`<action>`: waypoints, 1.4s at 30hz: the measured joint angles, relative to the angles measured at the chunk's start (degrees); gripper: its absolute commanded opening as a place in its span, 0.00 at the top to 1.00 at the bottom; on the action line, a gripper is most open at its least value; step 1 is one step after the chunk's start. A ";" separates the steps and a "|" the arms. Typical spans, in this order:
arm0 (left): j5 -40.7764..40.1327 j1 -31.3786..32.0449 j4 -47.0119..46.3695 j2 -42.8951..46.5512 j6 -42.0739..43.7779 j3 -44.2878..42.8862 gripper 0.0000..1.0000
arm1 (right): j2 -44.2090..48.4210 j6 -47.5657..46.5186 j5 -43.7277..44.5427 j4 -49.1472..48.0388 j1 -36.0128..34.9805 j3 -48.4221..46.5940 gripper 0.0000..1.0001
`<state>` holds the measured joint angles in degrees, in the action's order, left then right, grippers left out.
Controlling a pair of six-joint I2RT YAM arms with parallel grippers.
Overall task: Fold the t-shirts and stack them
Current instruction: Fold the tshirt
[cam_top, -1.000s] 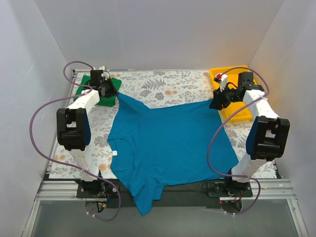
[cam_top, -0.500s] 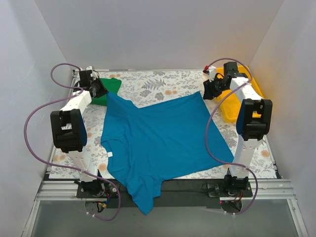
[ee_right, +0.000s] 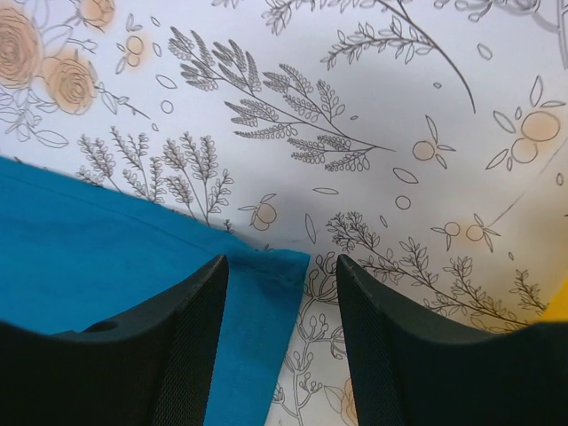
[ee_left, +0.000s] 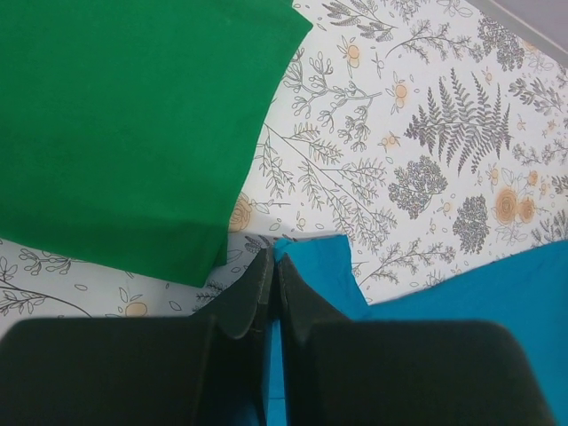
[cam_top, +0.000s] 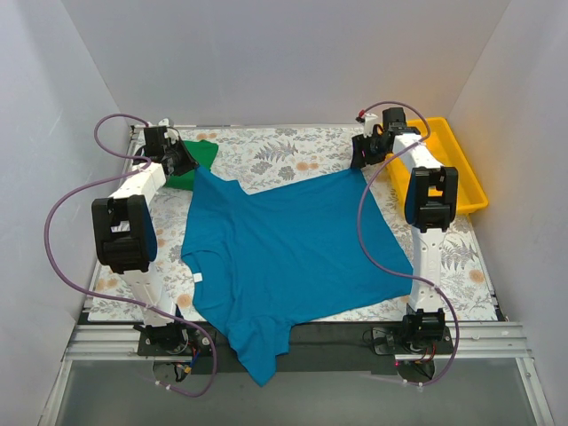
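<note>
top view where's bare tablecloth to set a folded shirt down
Bare tabletop: the far strip between the green shirt and the right gripper, beyond the teal shirt; and the near-right stretch beside the teal shirt, nearer than the yellow tray, crossed by the right arm. Centre and far-left corner are crowded.

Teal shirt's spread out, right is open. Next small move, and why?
Probably close the right gripper. It is shut on the far left corner of the teal shirt, while the right gripper is open, the far right corner lying flat on the table between its jaws. Closing it would leave the shirt held by both far corners.
</note>
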<state>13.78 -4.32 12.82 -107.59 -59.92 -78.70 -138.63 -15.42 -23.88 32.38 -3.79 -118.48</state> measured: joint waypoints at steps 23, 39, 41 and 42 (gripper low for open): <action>1.16 0.00 0.02 0.00 -0.09 -0.02 1.00 | -2.43 1.31 -2.19 -0.79 0.31 -1.75 0.98; 2.86 0.00 0.55 -0.02 -0.11 -2.75 1.00 | 6.12 -3.06 -7.43 -0.46 1.88 2.54 0.99; 3.02 0.00 0.59 0.00 -0.11 -2.75 1.00 | 9.38 -3.87 -8.07 -0.74 2.14 4.17 0.99; 3.08 0.00 0.59 0.02 -0.11 -2.75 1.00 | 10.91 -4.24 -8.48 -0.83 2.25 4.90 0.99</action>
<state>16.86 -4.32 13.41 -107.57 -60.03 -81.45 -127.72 -19.66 -32.36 31.55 -1.54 -113.58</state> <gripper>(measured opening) 0.014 0.023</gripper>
